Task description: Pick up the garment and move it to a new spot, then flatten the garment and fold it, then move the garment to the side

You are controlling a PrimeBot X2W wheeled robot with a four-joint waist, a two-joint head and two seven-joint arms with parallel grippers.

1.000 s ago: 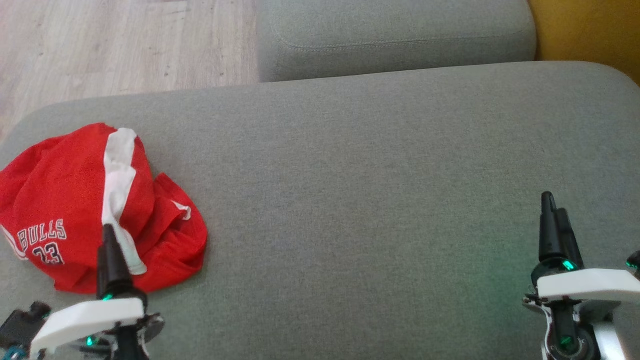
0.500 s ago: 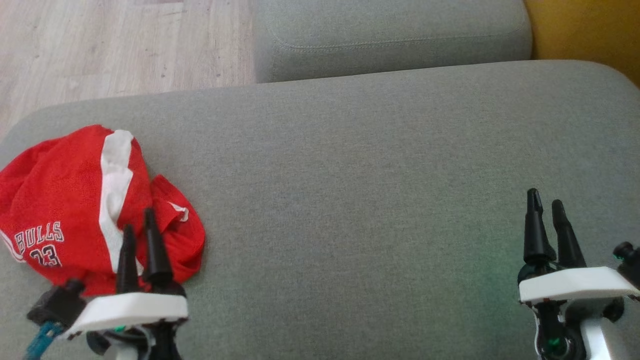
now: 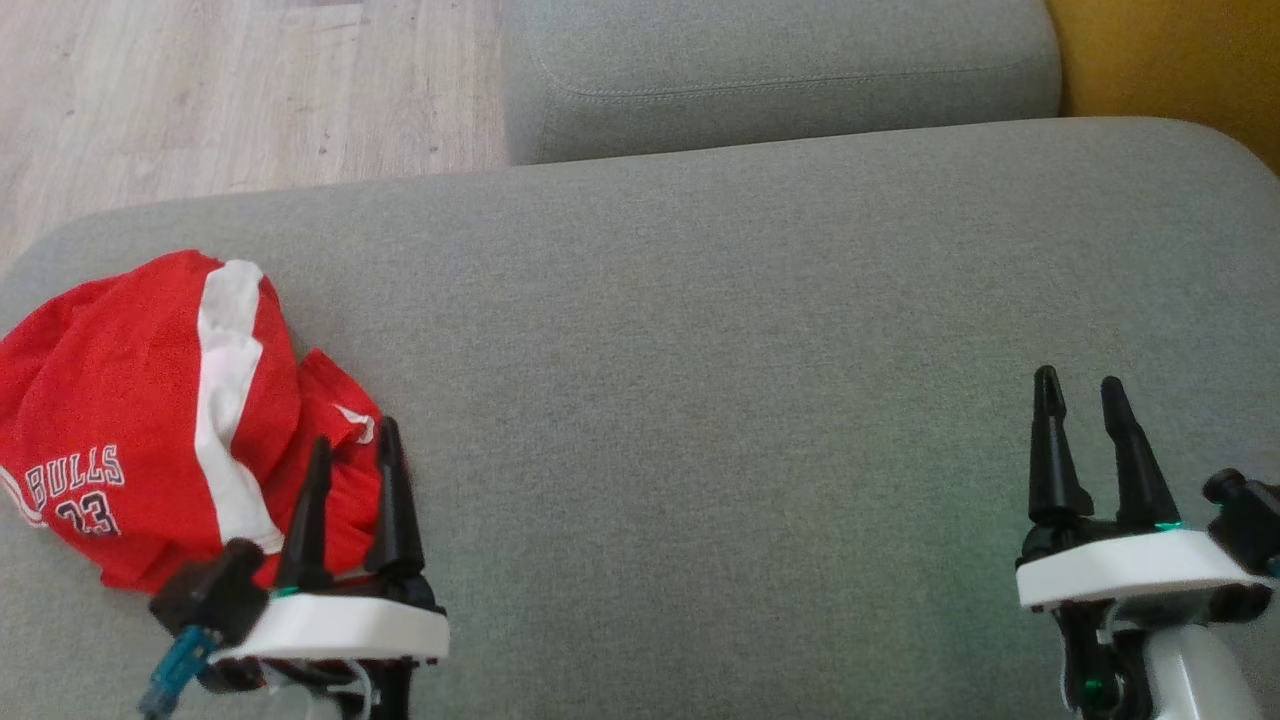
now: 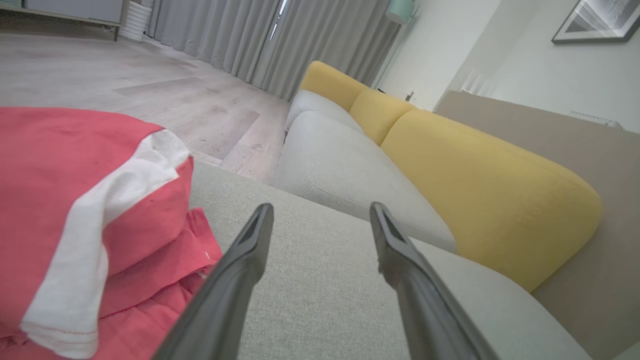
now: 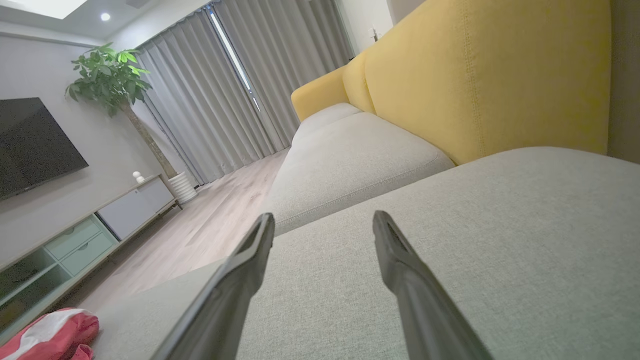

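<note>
Garment (image 3: 130, 420) lay bunched at the left end of the big grey seat cushion (image 3: 720, 380), and what a heap it was: red jersey fabric, a broad white stripe running down it, "BULLS 23" lettering facing up near its left side. Crumpled, folded over itself, nowhere near flat. Left gripper (image 3: 355, 432) was right there at the heap's near right corner, its two dark fingers spread wide apart and pointing away from the robot. From the head view the fingers crossed over the red cloth's edge; from the left wrist view the gap between them framed bare grey cushion, with the jersey's folds just beside the left-hand finger. Whether that finger brushed the cloth, I could not tell. Nothing was gripped. Over on the far side, right gripper (image 3: 1078, 377) sat well apart from the jersey, above the cushion's right end, jaws equally wide, holding nothing, only grey upholstery beneath it. Its wrist view caught the red and white bundle small in the lower left corner, far off down the cushion. Beyond the seat a second grey cushion (image 3: 780, 70) butted up against it, a yellow backrest (image 3: 1170, 60) ran along the right, and pale wood floor (image 3: 250, 90) showed past the cushion's far left edge.
</note>
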